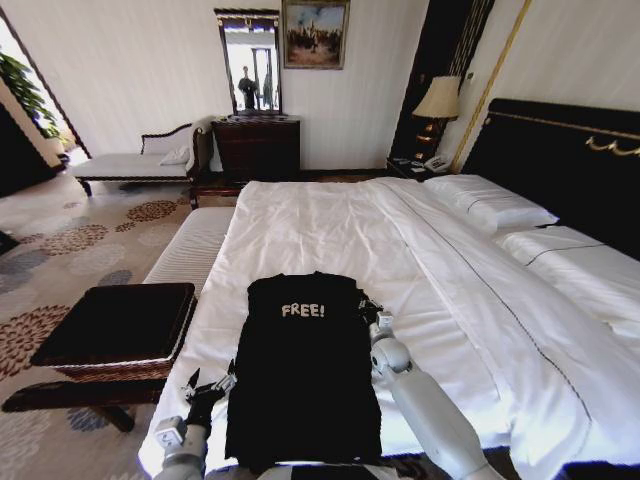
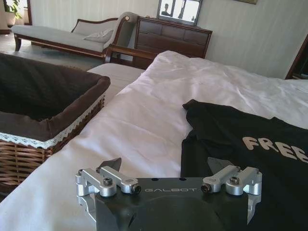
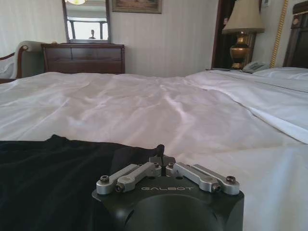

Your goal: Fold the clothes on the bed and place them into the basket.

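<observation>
While flat on bed (image 1: pixel 330 225), T-shirt (image 1: pixel 305 370) between left claw (image 1: pixel 208 383), right claw (image 1: pixel 368 312)

Bare bed (image 1: pixel 330 225) beyond T-shirt (image 1: pixel 303 370); basket (image 1: pixel 120 330) flanks its left

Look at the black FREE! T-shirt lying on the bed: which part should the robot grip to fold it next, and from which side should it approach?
Probably the near hem corners. The T-shirt lies flat as a long strip on the bed, right sleeve not yet folded in, lettering far from the robot. The left hand sits open at its left edge, the right hand shut at its right edge; coming in low from each side would let fingers slide under the fabric.
</observation>
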Available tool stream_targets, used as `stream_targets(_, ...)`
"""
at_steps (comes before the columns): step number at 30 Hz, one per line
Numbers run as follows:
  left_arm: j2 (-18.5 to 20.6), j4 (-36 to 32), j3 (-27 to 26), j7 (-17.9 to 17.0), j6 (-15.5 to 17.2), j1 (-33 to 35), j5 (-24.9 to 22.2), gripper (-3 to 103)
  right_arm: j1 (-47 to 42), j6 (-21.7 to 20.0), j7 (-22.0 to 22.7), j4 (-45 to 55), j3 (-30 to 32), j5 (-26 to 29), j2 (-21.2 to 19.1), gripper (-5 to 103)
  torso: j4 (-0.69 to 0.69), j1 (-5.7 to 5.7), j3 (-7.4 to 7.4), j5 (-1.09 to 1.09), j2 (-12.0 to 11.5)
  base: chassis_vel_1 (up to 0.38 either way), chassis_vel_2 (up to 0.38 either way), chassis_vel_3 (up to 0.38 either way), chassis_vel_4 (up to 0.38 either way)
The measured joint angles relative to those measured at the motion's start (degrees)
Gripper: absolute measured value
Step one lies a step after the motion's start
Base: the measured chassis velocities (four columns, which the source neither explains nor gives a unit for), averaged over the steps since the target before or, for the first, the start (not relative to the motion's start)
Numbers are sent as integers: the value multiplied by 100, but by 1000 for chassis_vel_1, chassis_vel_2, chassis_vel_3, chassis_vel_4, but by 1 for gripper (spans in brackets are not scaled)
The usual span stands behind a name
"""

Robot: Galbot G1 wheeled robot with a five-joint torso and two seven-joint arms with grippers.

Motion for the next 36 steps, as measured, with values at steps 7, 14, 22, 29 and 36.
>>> stream_targets(7, 1, -16, 1, -3, -1, 7, 6, 100, 73, 10, 11, -257, 277, -64, 24, 0, 0, 0, 0, 0, 0, 0, 0, 0, 0)
stream_targets(14, -26, -10, 0, -14, -22, 22, 11, 100, -98, 9, 164, -253, 566, -286, 124, 0, 0, 0, 0, -1, 0, 0, 0, 0, 0)
stream_targets(22, -14, -4, 39, -19, -24, 21, 31, 100, -343, -100, 364, -152, 745, -463, 333, 0, 0, 0, 0, -1, 0, 0, 0, 0, 0)
stream_targets(29, 10, -7, 53, -20, -15, 33, 78, 100, -355, -162, 428, -188, 713, -505, 401, 2, 1, 0, 0, -1, 0, 0, 0, 0, 0)
stream_targets(36, 106, -2, 141, -13, 10, -16, 89, 100, -434, -168, 435, -52, 712, -503, 376, 30, 1, 0, 0, -1, 0, 0, 0, 0, 0)
